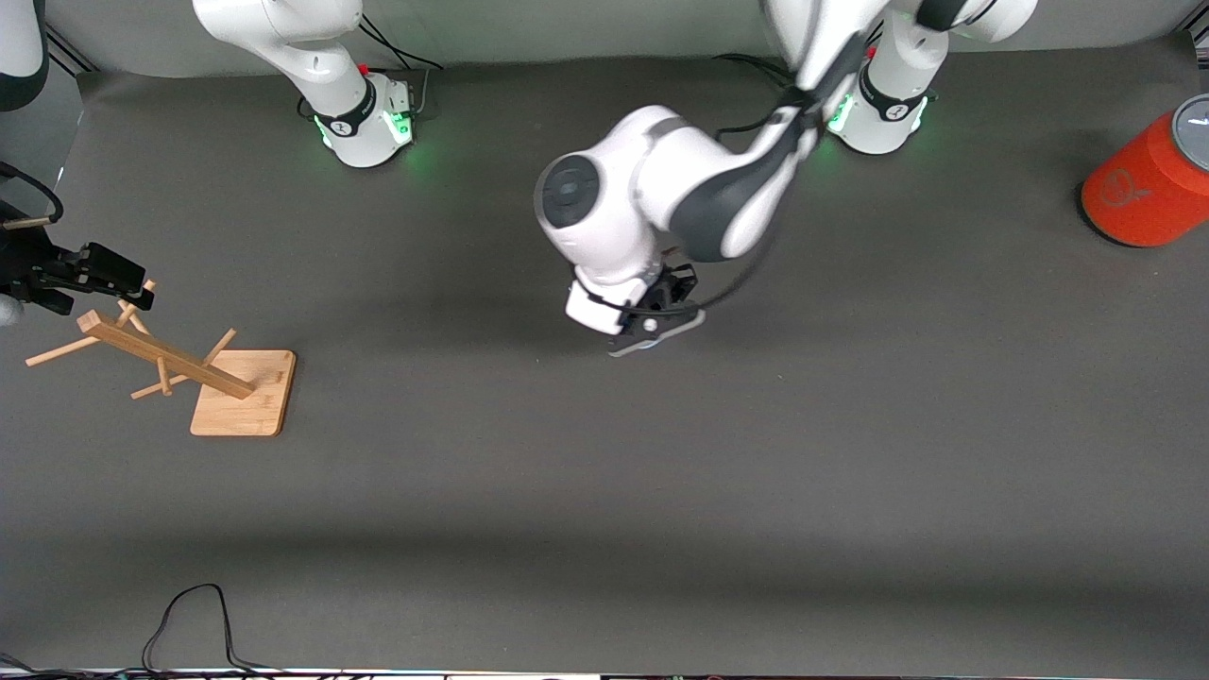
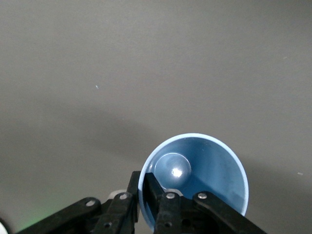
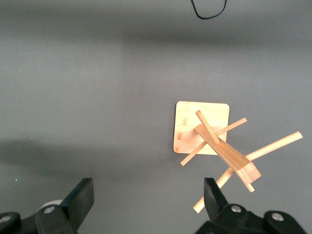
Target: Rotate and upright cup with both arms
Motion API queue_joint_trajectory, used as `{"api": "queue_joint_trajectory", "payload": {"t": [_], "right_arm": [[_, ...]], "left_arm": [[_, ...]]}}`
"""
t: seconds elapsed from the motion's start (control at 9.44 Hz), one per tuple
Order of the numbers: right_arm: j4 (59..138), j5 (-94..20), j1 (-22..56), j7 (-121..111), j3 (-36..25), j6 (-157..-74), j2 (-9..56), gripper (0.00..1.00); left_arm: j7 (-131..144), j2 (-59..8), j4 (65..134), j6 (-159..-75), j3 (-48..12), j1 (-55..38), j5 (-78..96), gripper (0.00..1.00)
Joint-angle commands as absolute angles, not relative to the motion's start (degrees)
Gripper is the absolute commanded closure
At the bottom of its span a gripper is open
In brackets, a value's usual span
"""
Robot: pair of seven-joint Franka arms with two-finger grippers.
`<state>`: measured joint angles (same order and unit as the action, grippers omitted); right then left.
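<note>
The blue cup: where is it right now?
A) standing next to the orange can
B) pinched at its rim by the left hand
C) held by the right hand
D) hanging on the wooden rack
B: the left wrist view shows the left hand shut on the cup at its rim, one finger inside and one outside.

White arms (image 1: 642,189); grey joint bands; black pincers; green-lit bases (image 1: 378,127)

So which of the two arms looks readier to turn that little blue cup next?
Probably the left: its gripper is shut on the cup wall over mid-table. The right gripper hangs open over the wooden rack, away from it.
</note>
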<state>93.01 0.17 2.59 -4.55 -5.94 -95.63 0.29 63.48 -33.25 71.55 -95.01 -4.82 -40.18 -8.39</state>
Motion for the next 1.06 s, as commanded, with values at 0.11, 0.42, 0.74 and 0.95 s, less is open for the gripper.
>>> {"api": "queue_joint_trajectory", "payload": {"t": [0.11,0.42,0.74,0.95], "right_arm": [[92.6,0.8,2.5,-5.4,-5.7,-95.4,0.3,0.00],[91.3,0.8,2.5,-5.5,-5.7,-90.7,0.0,0.00],[91.4,0.7,2.5,-5.4,-5.7,-90.5,0.0,0.00],[91.4,0.7,2.4,-5.5,-5.7,-90.6,0.2,0.00]], "left_arm": [[63.5,-19.3,93.5,-111.2,-5.2,-35.7,-1.6,1.00],[64.1,-10.0,111.4,-126.5,-5.2,-32.1,4.0,1.00],[76.0,-11.5,119.3,-139.1,-5.2,-36.2,3.4,1.00],[88.1,-14.8,119.8,-143.6,-5.1,-40.4,-1.5,1.00]]}}
